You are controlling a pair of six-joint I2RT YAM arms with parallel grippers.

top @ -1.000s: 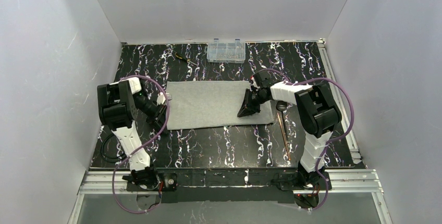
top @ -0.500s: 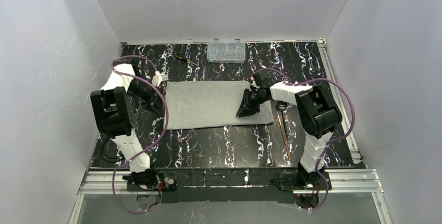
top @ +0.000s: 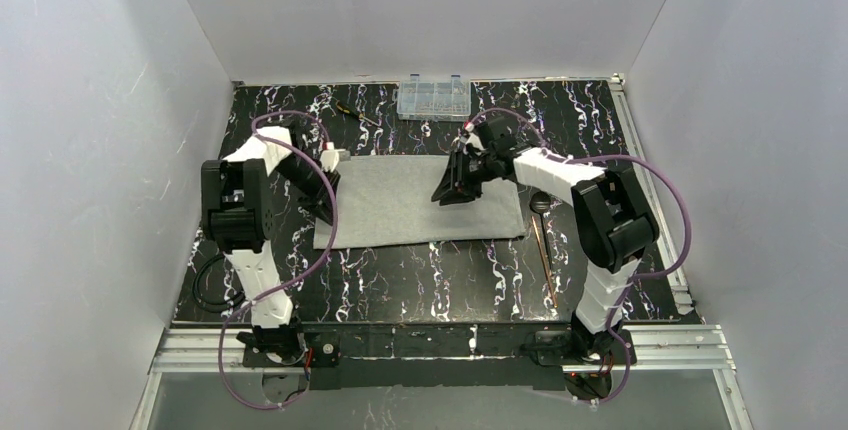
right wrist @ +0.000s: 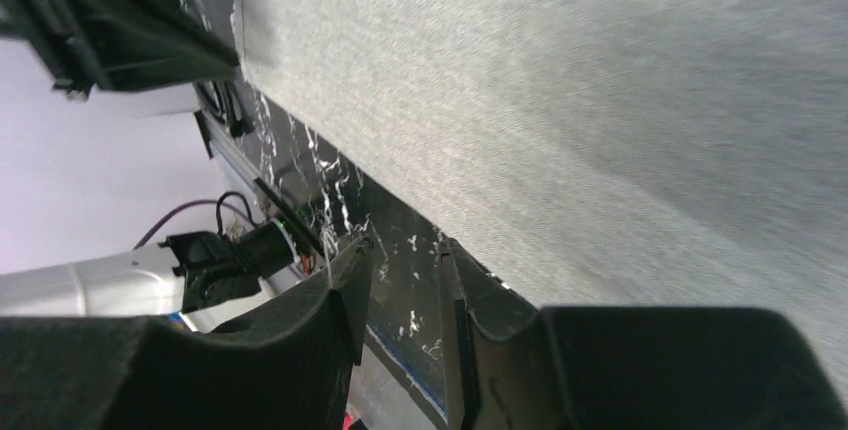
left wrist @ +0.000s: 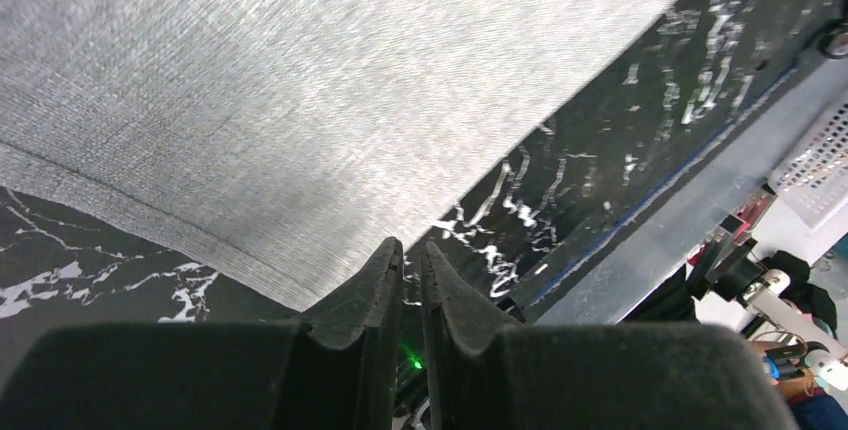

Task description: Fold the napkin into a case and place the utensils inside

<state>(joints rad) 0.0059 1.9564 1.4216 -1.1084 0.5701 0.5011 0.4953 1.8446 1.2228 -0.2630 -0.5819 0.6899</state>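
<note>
Napkin point(top: 400, 200): lying flat as a folded rectangle mid-table.
Left pincer point(left wrist: 412, 248): I'm seeing it hovering at the napkin's left edge, fingers almost together, gripping nothing.
Right pincer point(right wrist: 400, 240): hanging open and empty above the cloth.
Utensils point(top: 545, 250): sitting just right of the napkin.
Worry: I'm guessing a single-layer pinch ends up dragging the fold crooked.
</note>
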